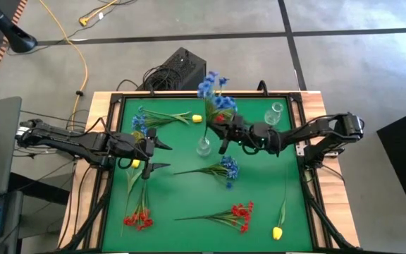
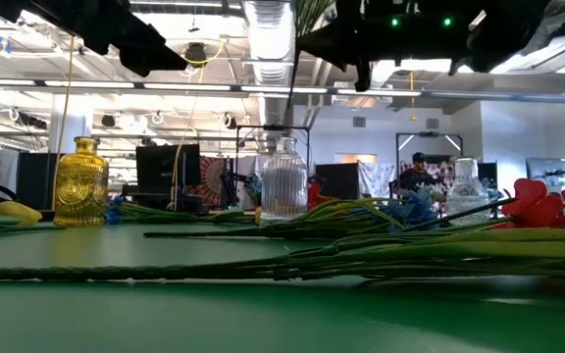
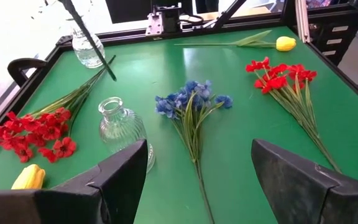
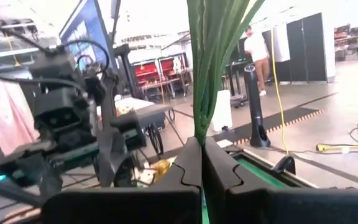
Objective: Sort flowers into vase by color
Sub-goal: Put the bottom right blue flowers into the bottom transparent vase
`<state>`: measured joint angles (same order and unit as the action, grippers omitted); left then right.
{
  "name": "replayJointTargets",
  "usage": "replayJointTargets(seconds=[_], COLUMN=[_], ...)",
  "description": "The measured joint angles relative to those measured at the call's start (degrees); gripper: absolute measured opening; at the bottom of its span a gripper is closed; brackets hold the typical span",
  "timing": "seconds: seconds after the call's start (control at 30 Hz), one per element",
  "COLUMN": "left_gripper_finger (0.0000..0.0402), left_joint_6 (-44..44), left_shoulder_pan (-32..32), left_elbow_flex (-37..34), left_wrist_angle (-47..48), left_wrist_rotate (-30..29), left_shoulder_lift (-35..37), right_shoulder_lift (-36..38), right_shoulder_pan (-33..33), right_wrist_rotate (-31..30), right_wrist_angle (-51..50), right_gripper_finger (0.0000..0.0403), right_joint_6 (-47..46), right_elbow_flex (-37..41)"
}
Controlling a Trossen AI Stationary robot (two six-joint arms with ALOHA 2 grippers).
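My right gripper (image 1: 224,137) is shut on a blue flower sprig (image 1: 213,92), holding it upright over the ribbed clear vase (image 1: 203,147). In the low view the thin stem (image 2: 291,108) drops toward the vase mouth (image 2: 284,140); I cannot tell whether its tip is inside. My left gripper (image 1: 159,155) is open to the vase's left and holds nothing. Lying flat on the green mat are a blue sprig (image 3: 191,102), red sprigs (image 3: 278,74) (image 3: 36,130) and yellow tulips (image 3: 284,43) (image 3: 30,177). My right gripper pinches the blue sprig's bundle of green stem and leaves (image 4: 197,127) between its two shut fingers. The leaves rise straight up out of the pinch. The sprig is lifted clear of the mat and stands upright, blooms above and bare stem below the fingers.
A second clear vase (image 1: 275,113) stands near the table's far right, and a yellow glass vase (image 2: 78,181) stands on the left. More blue flowers (image 1: 141,121) lie at the far left and red ones (image 1: 139,219) at the near left. A raised black frame (image 1: 118,99) rims the mat.
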<state>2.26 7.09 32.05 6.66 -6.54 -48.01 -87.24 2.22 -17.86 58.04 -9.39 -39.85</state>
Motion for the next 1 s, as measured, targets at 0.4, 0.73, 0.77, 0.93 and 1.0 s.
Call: replayJointTargets(seconds=[0.4, 0.73, 0.77, 0.93, 1.0], left_gripper_finger=[0.0277, 0.0277, 0.0277, 0.0277, 0.0277], left_joint_6=[0.04, 0.02, 0.04, 0.47, 0.84], left_shoulder_pan=[0.00, 0.00, 0.00, 0.00, -0.02], left_elbow_flex=[0.00, 0.00, 0.00, 0.00, 0.00], left_wrist_angle=[-0.07, 0.26, 0.35, 0.28, 0.28], left_wrist_rotate=[-1.73, -1.67, -1.65, -1.65, -1.65], left_shoulder_lift=[0.01, 0.00, 0.02, 0.02, 0.02], right_shoulder_lift=[-1.18, -7.61, -7.63, -7.63, -7.63], right_shoulder_pan=[0.57, 1.48, 1.64, 1.70, 1.68], right_wrist_rotate=[-0.03, -0.84, -0.84, -0.80, -0.77], right_wrist_angle=[0.29, 5.83, 5.58, 5.39, 4.51], right_gripper_finger=[0.0022, 0.0022, 0.0022, 0.0022, 0.0022], right_joint_6=[0.24, -0.07, -0.09, -0.07, -0.09], right_elbow_flex=[0.00, -0.01, -0.01, -0.01, -0.01])
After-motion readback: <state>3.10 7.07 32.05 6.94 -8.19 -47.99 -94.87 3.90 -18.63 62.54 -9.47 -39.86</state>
